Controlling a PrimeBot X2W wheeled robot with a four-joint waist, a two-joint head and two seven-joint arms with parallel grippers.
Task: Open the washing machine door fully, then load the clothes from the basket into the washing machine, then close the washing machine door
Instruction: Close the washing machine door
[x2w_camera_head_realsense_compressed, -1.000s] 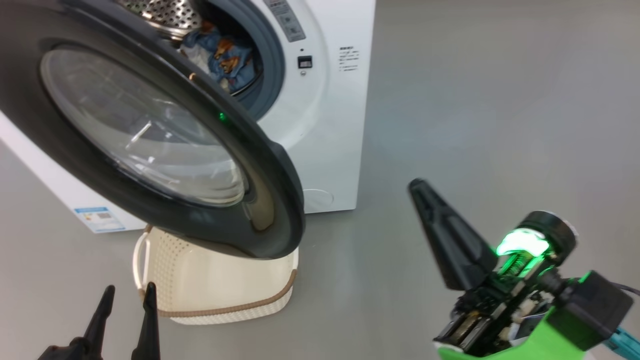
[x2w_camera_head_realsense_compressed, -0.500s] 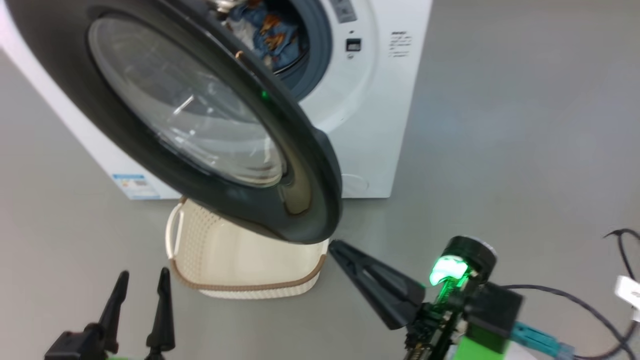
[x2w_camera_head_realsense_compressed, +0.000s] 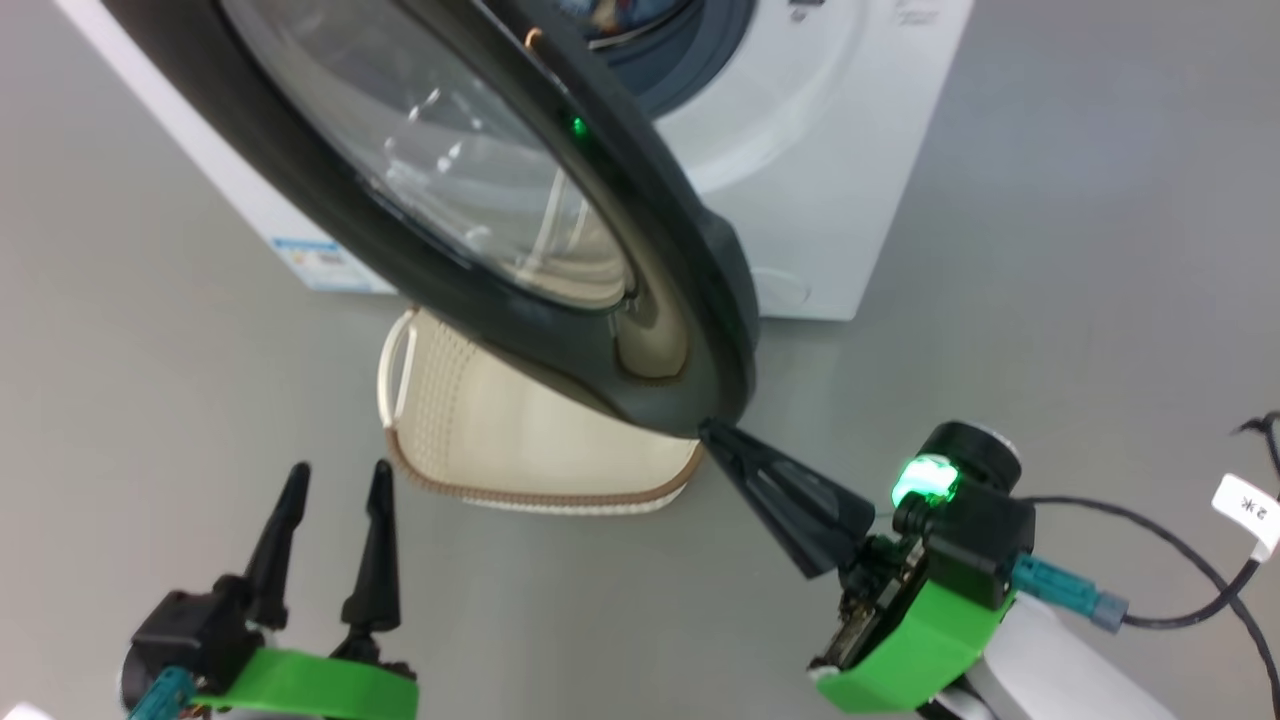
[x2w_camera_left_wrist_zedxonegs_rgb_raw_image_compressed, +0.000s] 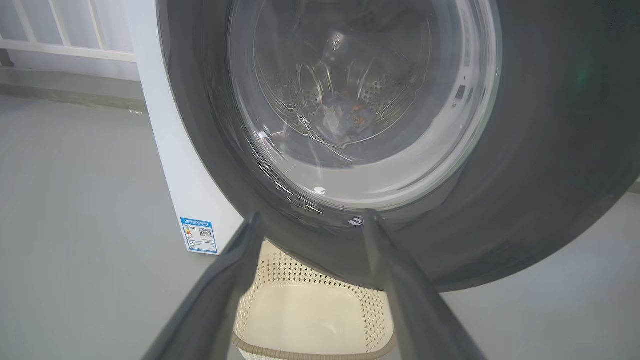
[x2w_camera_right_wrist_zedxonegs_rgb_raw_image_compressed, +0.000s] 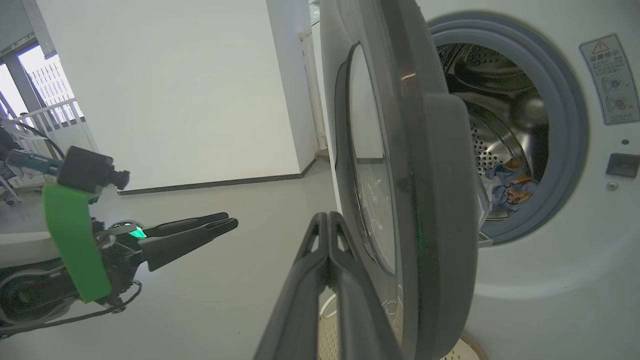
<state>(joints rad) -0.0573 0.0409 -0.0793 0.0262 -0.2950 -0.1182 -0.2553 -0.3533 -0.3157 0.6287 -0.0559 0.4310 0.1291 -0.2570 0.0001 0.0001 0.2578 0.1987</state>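
- Soft, even indoor light fills all three views; the grey floor holds only faint shadows.
- The washing machine door shows white streaks of glare on its glass and a green glint on its black frame.
- A green lamp glows on the right gripper.
- In the right wrist view a window is blown out, and straight lines bow near the edges.
- In the left wrist view the fingers of the left gripper are out of focus.
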